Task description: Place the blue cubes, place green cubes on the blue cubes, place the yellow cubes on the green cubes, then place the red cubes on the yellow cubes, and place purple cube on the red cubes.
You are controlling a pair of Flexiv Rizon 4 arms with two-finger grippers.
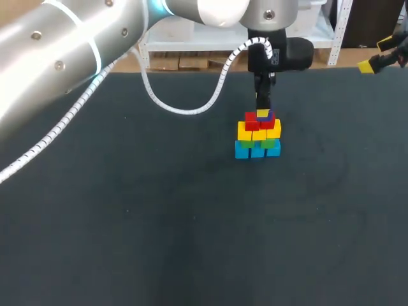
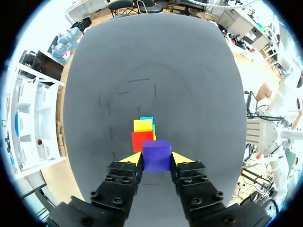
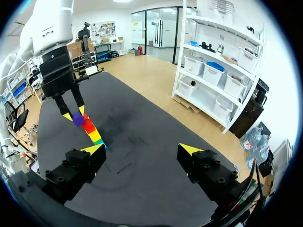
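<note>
The dark bench (image 1: 127, 223) fills most of the head view. The left arm (image 1: 76, 44) sweeps in from the upper left and holds the left jaws over the stack (image 1: 257, 135) just above centre, clenched from both sides on the purple cube (image 2: 156, 155), which sits at the very top, over the red cubes (image 1: 253, 121). The right jaws sit released and spread wide in the upper right corner, well apart from the stack, whose lower layers are the yellow cubes (image 1: 258, 132), a sliver of green cubes (image 1: 247, 144) and the blue cubes (image 1: 257, 150) on the bench.
</note>
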